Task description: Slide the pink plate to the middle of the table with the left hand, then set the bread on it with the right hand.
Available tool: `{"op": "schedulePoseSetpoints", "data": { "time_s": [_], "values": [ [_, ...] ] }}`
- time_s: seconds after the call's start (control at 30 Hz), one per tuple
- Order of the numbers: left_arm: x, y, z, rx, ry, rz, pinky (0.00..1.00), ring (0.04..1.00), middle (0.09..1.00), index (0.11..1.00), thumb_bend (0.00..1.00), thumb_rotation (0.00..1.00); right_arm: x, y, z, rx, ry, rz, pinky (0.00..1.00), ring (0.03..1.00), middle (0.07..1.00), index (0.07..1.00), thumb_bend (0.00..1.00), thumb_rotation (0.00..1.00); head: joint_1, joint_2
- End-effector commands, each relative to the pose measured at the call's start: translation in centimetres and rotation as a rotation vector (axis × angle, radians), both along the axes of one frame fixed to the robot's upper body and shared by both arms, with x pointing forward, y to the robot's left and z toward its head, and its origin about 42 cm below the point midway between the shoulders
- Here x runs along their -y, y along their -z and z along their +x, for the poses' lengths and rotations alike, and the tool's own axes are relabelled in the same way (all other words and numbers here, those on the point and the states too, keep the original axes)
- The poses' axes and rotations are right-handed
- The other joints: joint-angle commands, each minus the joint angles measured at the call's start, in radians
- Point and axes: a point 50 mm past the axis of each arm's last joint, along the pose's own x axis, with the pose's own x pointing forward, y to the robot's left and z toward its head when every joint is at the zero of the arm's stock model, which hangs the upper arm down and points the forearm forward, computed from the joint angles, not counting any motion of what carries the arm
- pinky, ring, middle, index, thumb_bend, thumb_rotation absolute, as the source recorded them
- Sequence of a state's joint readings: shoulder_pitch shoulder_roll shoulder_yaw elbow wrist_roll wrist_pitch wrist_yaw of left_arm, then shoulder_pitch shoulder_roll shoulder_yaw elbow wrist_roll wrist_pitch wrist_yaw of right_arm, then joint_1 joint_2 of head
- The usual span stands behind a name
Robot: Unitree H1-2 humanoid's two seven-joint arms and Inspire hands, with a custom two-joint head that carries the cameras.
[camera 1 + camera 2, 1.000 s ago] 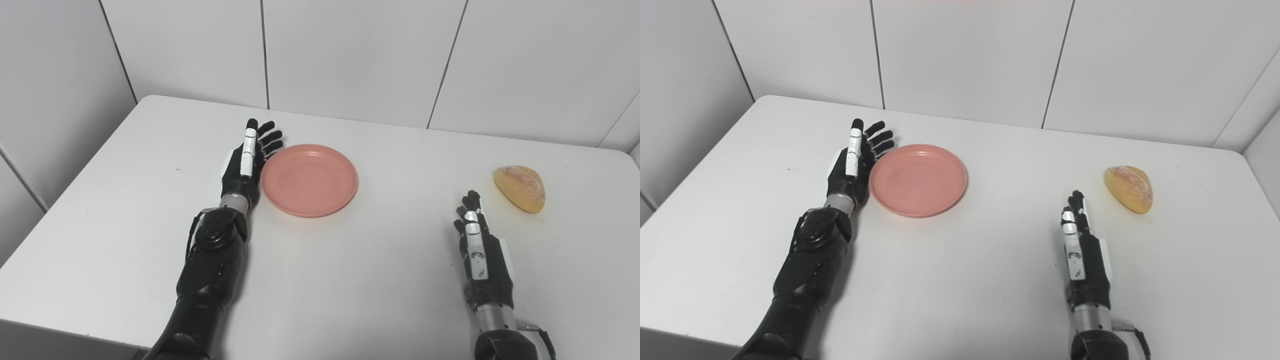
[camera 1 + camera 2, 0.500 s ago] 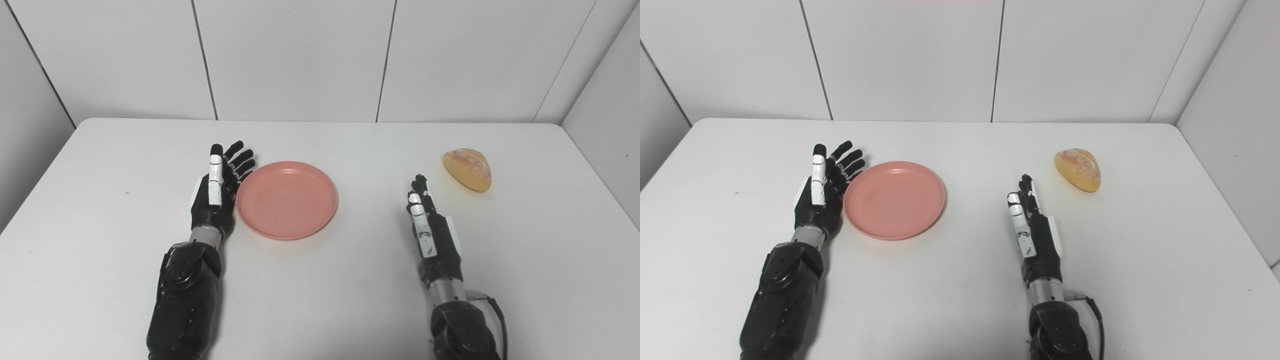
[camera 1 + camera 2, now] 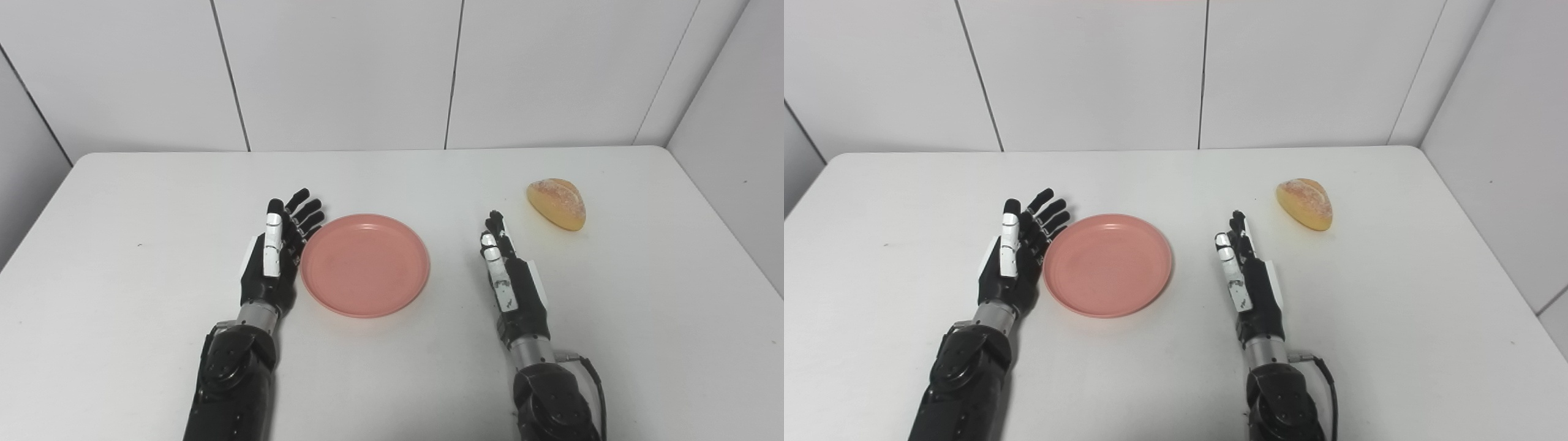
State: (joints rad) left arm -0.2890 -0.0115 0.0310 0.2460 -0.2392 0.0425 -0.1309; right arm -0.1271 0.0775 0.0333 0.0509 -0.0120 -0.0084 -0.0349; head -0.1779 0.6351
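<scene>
Left hand [image 3: 274, 260] sits fingers spread and empty against the round pink plastic plate [image 3: 365, 264] near mid-bench, so I judge the slide nearly done; next my empty, straight-fingered right hand [image 3: 509, 283] must reach the golden bread roll [image 3: 557, 203] far right.

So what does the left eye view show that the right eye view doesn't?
The left eye view shows more of the wall at its left edge. The right eye view shows more of the right side wall and of the table's right edge. Both share the pink plate, the bread, the open left hand beside the plate, and the open right hand.
</scene>
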Motion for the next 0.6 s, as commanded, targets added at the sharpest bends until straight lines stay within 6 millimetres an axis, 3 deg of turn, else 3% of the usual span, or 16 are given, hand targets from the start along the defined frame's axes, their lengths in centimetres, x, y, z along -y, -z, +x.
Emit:
{"op": "schedulePoseSetpoints", "data": {
  "time_s": [0.0, 0.23, 0.57],
  "values": [
    [0.6, -0.3, -0.2, -0.001, 0.020, 0.003, 0.89, 0.886, 0.868, 0.858, 0.70, 1.00, -0.4, -2.0, 0.9, 0.104, 0.002, 0.007, 1.00, 1.000, 1.000, 1.000, 0.74, 0.93, 0.001, -0.001],
    [1.4, -0.2, -0.7, 0.006, 0.030, 0.019, 0.93, 0.911, 0.888, 0.878, 0.76, 1.00, -0.1, -2.0, 0.8, 0.108, 0.008, 0.003, 1.00, 1.000, 1.000, 1.000, 0.75, 0.93, -0.001, 0.000],
    [2.3, -0.1, -1.1, 0.011, 0.073, 0.036, 1.00, 0.959, 0.939, 0.936, 0.71, 1.00, 0.3, -1.9, 1.0, 0.127, 0.014, -0.019, 1.00, 1.000, 1.000, 1.000, 0.72, 0.93, -0.006, -0.014]
  ]
}}
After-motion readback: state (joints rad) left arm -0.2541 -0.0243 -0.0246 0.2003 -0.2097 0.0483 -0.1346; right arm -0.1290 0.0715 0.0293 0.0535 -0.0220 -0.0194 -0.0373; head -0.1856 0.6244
